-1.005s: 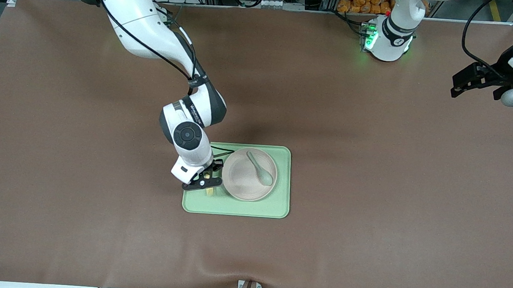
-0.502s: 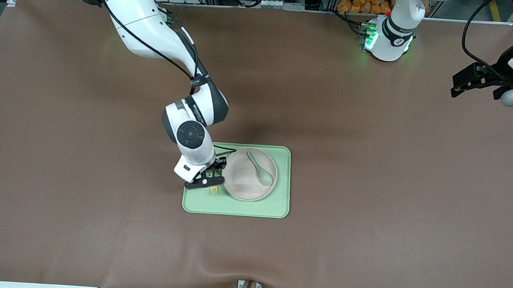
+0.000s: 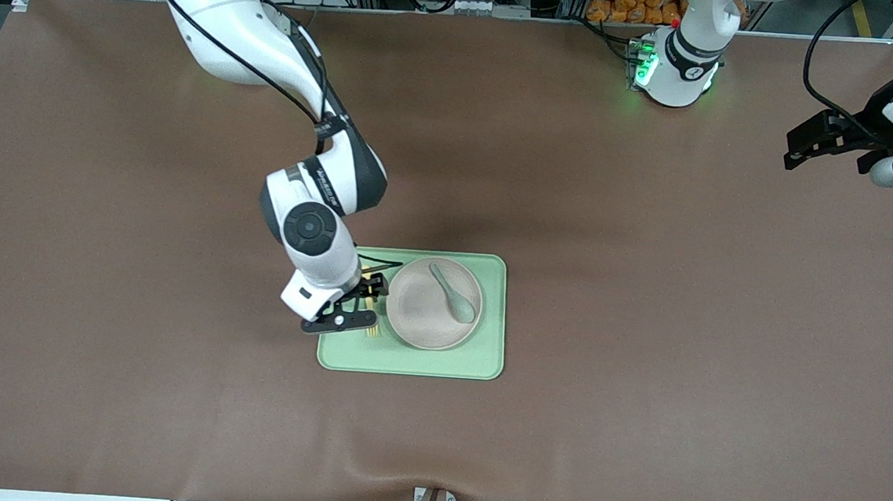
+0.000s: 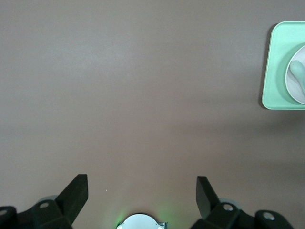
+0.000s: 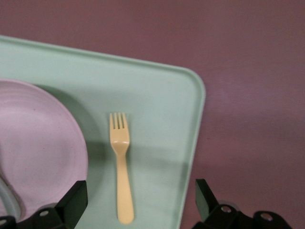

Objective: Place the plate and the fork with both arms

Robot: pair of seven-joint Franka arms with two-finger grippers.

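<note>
Small pale yellow plastic fork (image 5: 120, 163) lies flat on rectangular light-green tray (image 3: 423, 363), just beside round cream matte plate (image 3: 422, 312); grey-green spoon (image 3: 453, 293) rests in plate. Right gripper (image 3: 348, 313) over tray's right-arm end, fingers spread wide, holding nothing. Left gripper (image 3: 815, 143) waits over bare brown table (image 3: 648, 296), fingers apart, empty.

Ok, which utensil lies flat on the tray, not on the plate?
The yellow fork, beside the plate; the green spoon rests on the plate.
</note>
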